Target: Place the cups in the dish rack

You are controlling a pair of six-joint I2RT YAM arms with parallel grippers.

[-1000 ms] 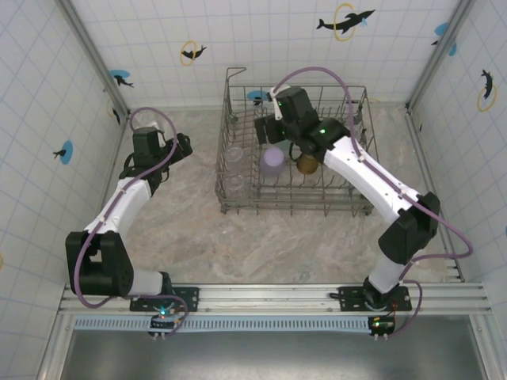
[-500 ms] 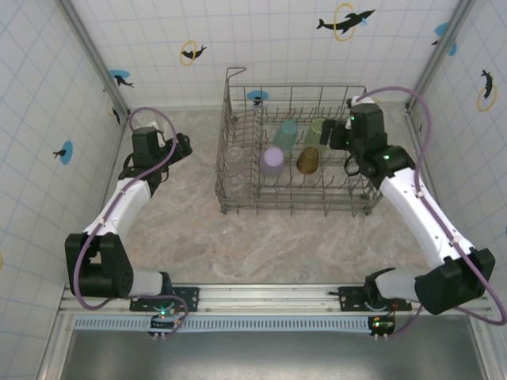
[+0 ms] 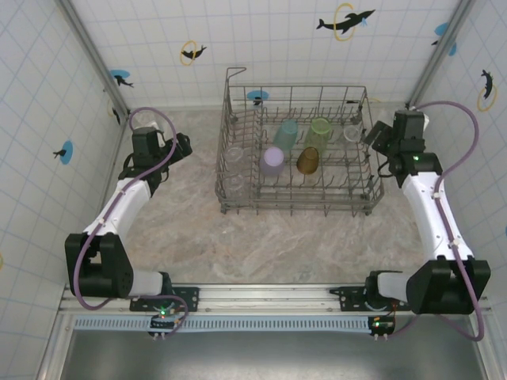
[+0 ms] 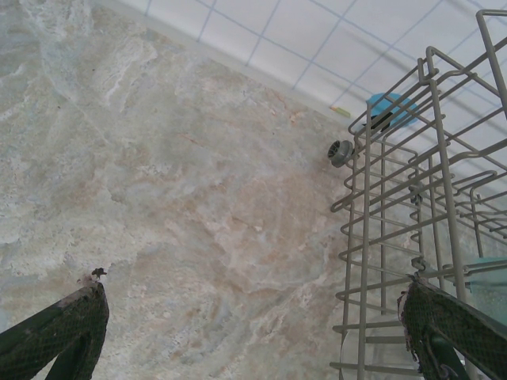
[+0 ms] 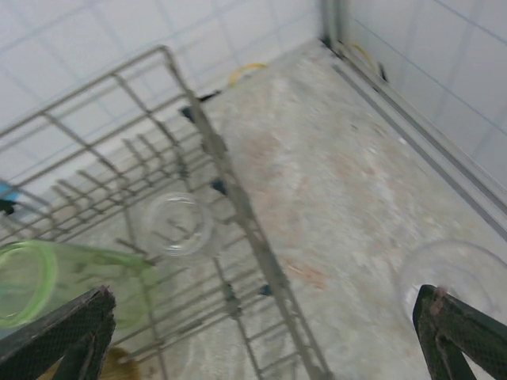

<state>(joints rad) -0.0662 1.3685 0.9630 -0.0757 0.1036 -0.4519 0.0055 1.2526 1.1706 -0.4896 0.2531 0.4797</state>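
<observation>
Swung out of the dish rack (image 3: 297, 207), the right gripper (image 5: 257, 328) sat beside its right wall, jaws wide, holding nothing. The left gripper (image 4: 257, 324) hung left of the rack, equally wide and empty. The teal cup (image 3: 286, 133), lime green cup (image 3: 319, 131), lavender cup (image 3: 272, 161) and amber cup (image 3: 308, 160) lay inside; a clear cup (image 5: 455, 273) stood outside.

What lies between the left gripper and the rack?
Just bare tabletop. The top view shows nothing standing between the left gripper and the rack's left wall.
</observation>
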